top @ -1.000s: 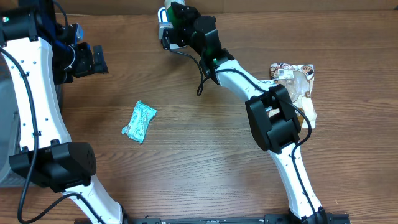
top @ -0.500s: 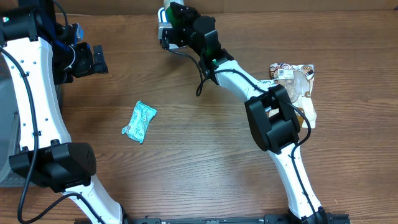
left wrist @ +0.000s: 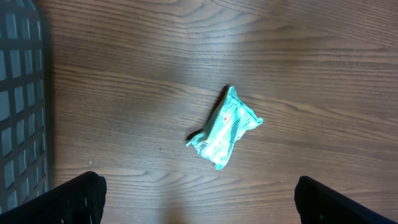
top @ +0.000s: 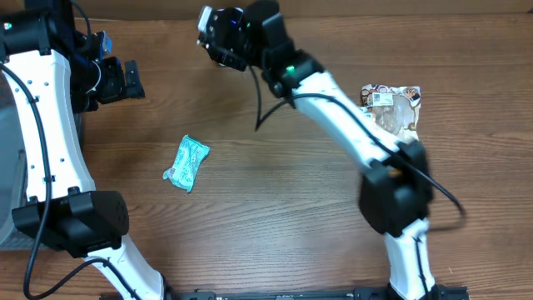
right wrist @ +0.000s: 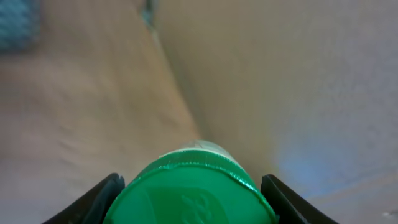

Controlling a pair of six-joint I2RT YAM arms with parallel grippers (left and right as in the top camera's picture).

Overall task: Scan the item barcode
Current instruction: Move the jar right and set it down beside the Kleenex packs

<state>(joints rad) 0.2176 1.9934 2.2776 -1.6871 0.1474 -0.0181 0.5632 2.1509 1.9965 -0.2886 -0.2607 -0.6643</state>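
In the right wrist view a container with a green cap [right wrist: 196, 190] fills the space between my right gripper's [right wrist: 196, 204] fingers, which are shut on it. Overhead, that gripper [top: 218, 33] hangs over the table's far edge, and the container is hidden beneath it. No barcode shows in any view. My left gripper [top: 127, 81] is open and empty at the far left. In its wrist view the gripper [left wrist: 202, 205] stands wide above the wood, with a teal packet [left wrist: 224, 127] lying beyond the fingertips.
The teal packet [top: 186, 162] lies left of centre on the wooden table. A brown and white snack bag [top: 396, 112] lies at the right, partly under my right arm. A dark mesh basket [left wrist: 22, 93] borders the table's left side.
My right arm has swung: its gripper carried the container a little left and upward, and its elbow dropped toward the front right. The left arm has not moved.
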